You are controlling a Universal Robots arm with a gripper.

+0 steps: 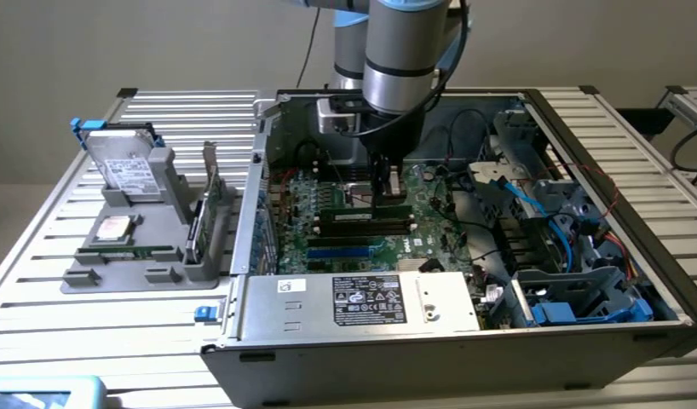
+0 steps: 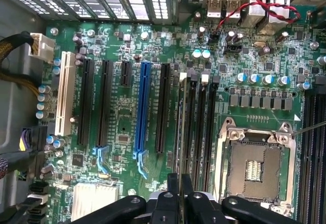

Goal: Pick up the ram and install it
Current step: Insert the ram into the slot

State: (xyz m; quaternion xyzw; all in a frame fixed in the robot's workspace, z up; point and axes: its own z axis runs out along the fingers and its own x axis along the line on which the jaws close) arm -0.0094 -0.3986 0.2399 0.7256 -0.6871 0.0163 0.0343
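Gripping the ram [image 2: 181,132] edge-on: claw [image 2: 179,196] nearly closed, fingers pinched on the stick's upper edge. Ram hangs straight beneath the claw, in line with a black memory slot on the green motherboard [image 2: 122,147]; seated or not, cannot tell. Processor socket [image 2: 254,168] just beside claw. Power supply label [image 1: 369,300], well apart from claw: print unreadable.

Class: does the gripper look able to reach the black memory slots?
Likely yes: the gripper hangs right above the memory slots inside the open case; no cable crosses them.
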